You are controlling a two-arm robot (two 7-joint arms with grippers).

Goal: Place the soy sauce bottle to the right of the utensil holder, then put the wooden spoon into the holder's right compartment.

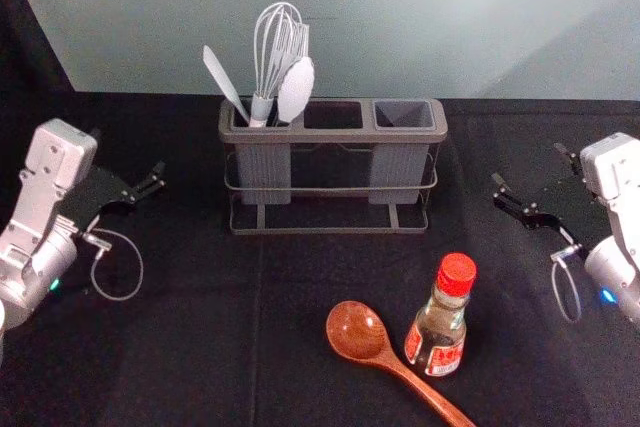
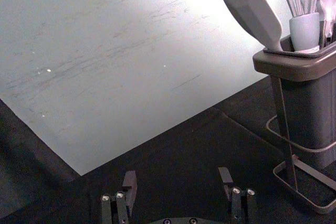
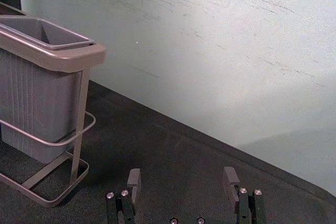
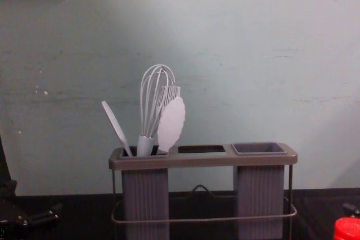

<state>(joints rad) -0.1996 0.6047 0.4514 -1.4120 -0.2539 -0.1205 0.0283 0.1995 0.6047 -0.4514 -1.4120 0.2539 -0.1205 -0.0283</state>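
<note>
The utensil holder (image 1: 333,135) stands upright, its right compartment (image 1: 404,115) empty. In front of its right part, the soy sauce bottle (image 1: 437,332) is upright with a red cap, also seen in the chest view as a red cap (image 4: 347,229). The wooden spoon (image 1: 357,331) lies just left of the bottle, its handle running toward the near edge. My left gripper (image 1: 128,153) is left of the holder, open and empty, as its wrist view's gripper (image 2: 177,173) confirms. My right gripper (image 1: 528,164) hovers right of the holder; that gripper (image 3: 182,172) is open and empty too.
A whisk (image 1: 274,52), a white spatula (image 1: 224,82) and other white utensils rise from the holder's left compartment. Behind the dark-covered table (image 1: 180,347) is a pale wall (image 1: 400,17). Dark cloth surface extends between the bottle and my right arm.
</note>
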